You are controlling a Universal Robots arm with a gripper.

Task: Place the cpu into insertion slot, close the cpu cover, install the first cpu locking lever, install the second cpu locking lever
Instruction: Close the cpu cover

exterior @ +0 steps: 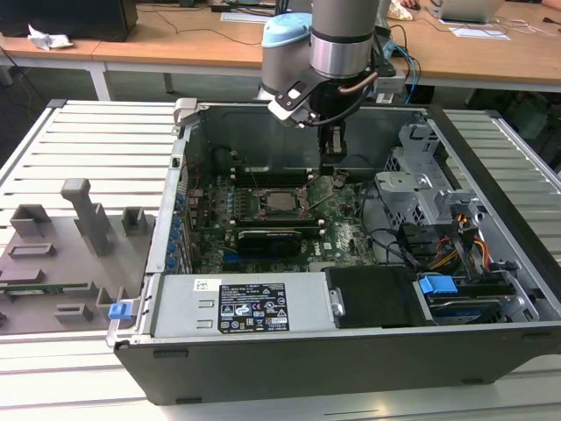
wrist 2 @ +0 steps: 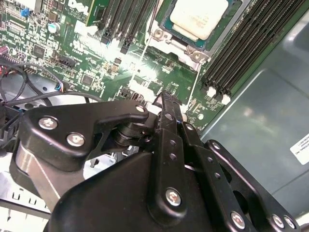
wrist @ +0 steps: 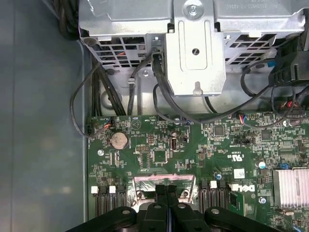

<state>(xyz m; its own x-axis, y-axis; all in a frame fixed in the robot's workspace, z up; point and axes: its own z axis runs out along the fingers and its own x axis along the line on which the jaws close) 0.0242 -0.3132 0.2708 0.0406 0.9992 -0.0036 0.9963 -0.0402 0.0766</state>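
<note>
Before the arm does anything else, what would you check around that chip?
1. Chip lying flat in its socket: ok.
2. Metal cover down around the chip: no, it stands open on the gripper's side.
3. Thin lever latched: cannot tell; it runs from the socket toward the gripper.
4. Gripper at the socket's edge, fingers together: ok; whether they pinch the lever, cannot tell.
5. Black cables apart from the gripper: ok.
</note>
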